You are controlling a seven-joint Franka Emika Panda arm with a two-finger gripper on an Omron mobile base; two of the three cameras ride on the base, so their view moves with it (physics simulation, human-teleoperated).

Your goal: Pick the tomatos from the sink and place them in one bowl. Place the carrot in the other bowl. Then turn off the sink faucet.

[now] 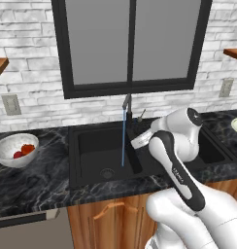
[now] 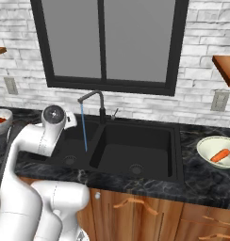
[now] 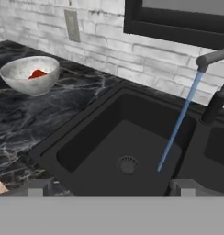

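Faucet (image 3: 210,59) running, up right of the spread, empty fingers (image 3: 42,187) over sink (image 3: 86,137)

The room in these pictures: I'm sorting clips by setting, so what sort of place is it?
A rendered home kitchen, it seems: a black double sink with a running faucet, set in dark marbled counter over wooden cabinets.

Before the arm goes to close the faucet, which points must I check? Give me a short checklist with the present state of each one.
1. Tomatoes in grey bowl: ok.
2. Carrot in pale bowl: ok.
3. Sink basins free of food: ok.
4. Faucet off: not ok, water runs into the left basin.
5. Claw open and holding nothing: ok.
6. Lever within reach: cannot tell.
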